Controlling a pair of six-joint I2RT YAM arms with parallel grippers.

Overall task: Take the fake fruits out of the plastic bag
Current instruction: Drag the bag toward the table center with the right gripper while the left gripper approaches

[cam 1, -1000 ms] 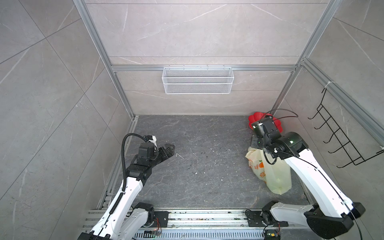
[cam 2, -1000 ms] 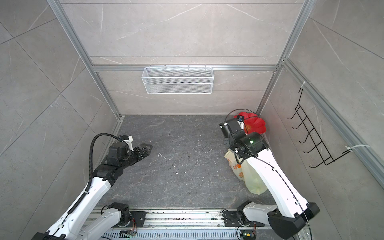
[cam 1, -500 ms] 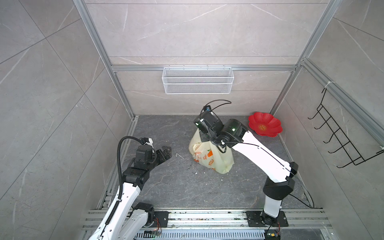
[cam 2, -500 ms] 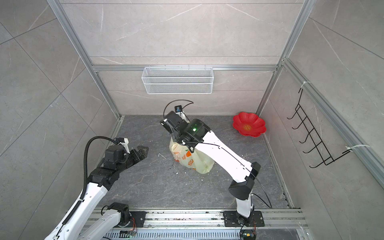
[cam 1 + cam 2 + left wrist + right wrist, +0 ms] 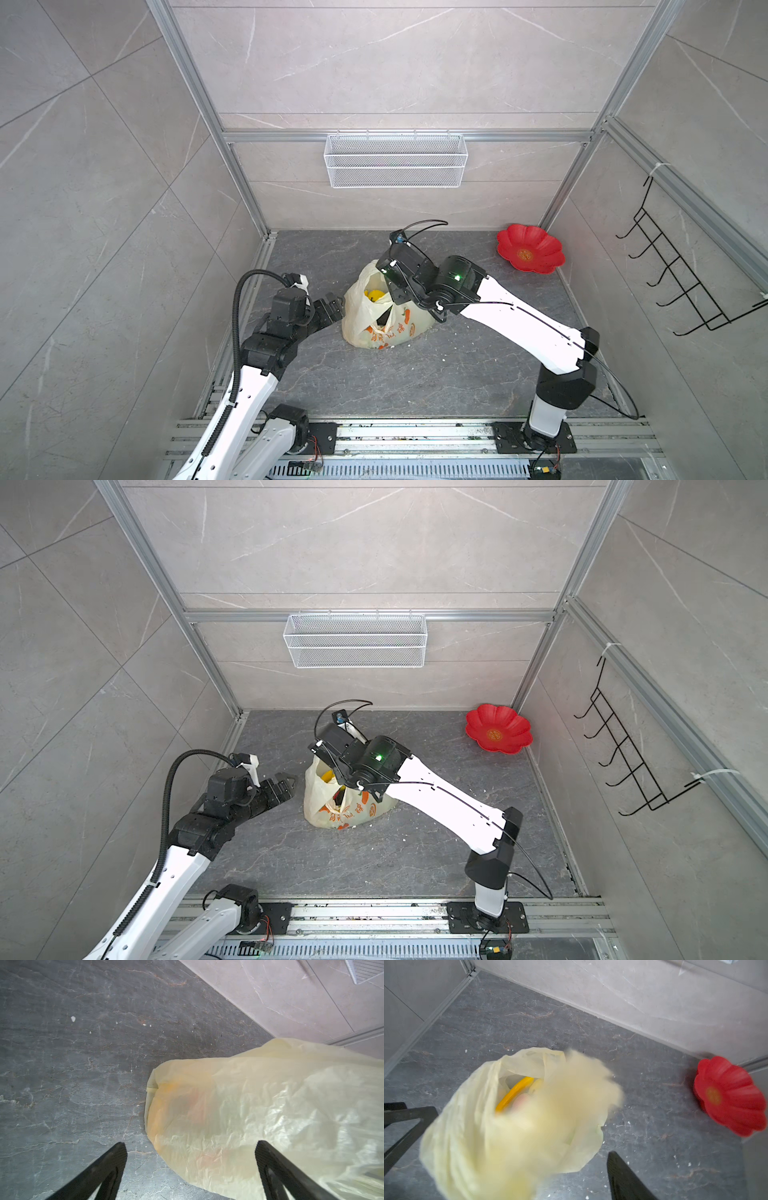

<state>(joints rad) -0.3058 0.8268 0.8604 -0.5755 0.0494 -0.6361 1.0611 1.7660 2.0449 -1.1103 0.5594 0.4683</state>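
Note:
The plastic bag (image 5: 380, 328) (image 5: 328, 808), pale yellow with orange print, stands on the floor's middle with its mouth open upward. Fake fruits show inside it: a yellow banana (image 5: 515, 1093), a yellow piece (image 5: 374, 295) (image 5: 328, 776) and something dark (image 5: 380, 320). My right gripper (image 5: 392, 291) hovers over the bag's mouth, open. One finger (image 5: 623, 1174) shows beside the blurred, loose plastic (image 5: 529, 1126); the other shows at the bag's other side. My left gripper (image 5: 336, 303) (image 5: 190, 1145) is open at the bag's left side (image 5: 249, 1115), one fingertip (image 5: 266, 1153) over the plastic.
A red flower-shaped plate (image 5: 530, 249) (image 5: 729, 1095) lies in the back right corner. A white wire basket (image 5: 395, 160) hangs on the back wall and a black hook rack (image 5: 681, 274) on the right wall. Metal rails (image 5: 374, 432) run along the front.
My right arm swung the bag from the right side near the plate to the floor's middle, then its jaws opened and let it go. My left gripper stayed in about the same place.

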